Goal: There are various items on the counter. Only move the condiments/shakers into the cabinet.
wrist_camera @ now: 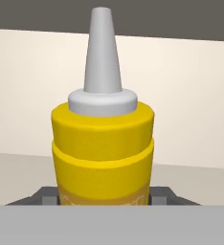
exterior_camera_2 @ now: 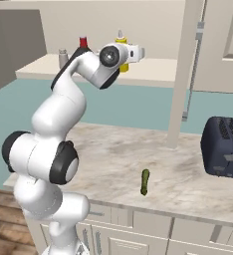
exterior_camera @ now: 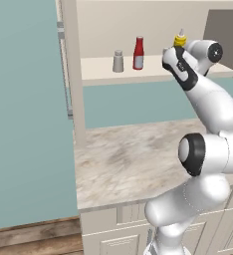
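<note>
Yellow squeeze bottle (wrist_camera: 103,143), last of three, sits pinched upright in my pincer (wrist_camera: 104,198) over the cabinet (exterior_camera: 71,74) shelf beside the red bottle (exterior_camera: 138,53) and grey shaker (exterior_camera: 118,61); next I judge lower, then release.

On the cabinet shelf (exterior_camera: 153,74), the grey shaker (exterior_camera: 118,61) and red bottle (exterior_camera: 138,53) stand close together left of centre, with bare shelf between the shaker and the tall side post (exterior_camera: 74,74). The yellow squeeze bottle (wrist_camera: 103,143) fills the space between the claw (wrist_camera: 104,198) fingers, upright, apart from the red bottle. The back wall closes the shelf behind them. On the bench (exterior_camera_2: 113,164), the broad middle lies bare; a green vegetable (exterior_camera_2: 145,182) lies near the front edge, the dark toaster (exterior_camera_2: 224,147) blocks the right end, and the post foot stands between.
</note>
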Robot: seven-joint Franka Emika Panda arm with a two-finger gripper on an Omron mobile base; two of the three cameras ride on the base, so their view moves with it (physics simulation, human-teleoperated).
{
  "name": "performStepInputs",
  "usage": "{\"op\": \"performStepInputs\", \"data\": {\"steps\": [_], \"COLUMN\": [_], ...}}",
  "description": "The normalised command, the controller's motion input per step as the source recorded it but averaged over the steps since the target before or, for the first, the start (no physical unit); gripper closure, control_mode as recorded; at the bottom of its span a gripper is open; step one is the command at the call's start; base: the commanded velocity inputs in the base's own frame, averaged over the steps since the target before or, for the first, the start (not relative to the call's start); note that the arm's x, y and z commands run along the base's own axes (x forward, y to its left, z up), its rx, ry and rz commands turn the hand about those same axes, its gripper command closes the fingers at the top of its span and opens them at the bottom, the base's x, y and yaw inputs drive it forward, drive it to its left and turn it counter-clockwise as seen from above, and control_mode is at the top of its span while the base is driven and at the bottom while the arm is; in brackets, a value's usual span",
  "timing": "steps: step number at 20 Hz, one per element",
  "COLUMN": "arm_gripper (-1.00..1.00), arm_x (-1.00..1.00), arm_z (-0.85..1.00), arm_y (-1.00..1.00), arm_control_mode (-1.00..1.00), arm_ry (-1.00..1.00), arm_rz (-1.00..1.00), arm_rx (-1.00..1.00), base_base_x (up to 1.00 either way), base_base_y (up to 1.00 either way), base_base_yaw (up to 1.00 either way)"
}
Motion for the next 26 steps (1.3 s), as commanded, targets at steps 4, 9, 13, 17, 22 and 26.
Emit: {"op": "performStepInputs", "data": {"steps": [4,9,13,17,22,26], "arm_gripper": [-1.00,-1.00,-1.00,-1.00,-1.00,-1.00], "arm_x": [0.29,0.03,0.00,-0.03,0.07,-0.07], "arm_z": [-0.02,0.00,0.00,0.00,0.00,0.00], "arm_y": [0.00,0.00,0.00,0.00,0.00,0.00], "arm_control_mode": [-1.00,-1.00,-1.00,-1.00,-1.00,-1.00], "arm_ry": [0.00,0.00,0.00,0.00,0.00,0.00], "arm_rz": [-0.01,0.00,0.00,0.00,-0.01,0.00], "arm_rx": [0.00,0.00,0.00,0.00,0.00,0.00], "base_base_x": [0.00,0.00,0.00,0.00,0.00,0.00], "base_base_y": [0.00,0.00,0.00,0.00,0.00,0.00], "base_base_yaw": [0.00,0.00,0.00,0.00,0.00,0.00]}}
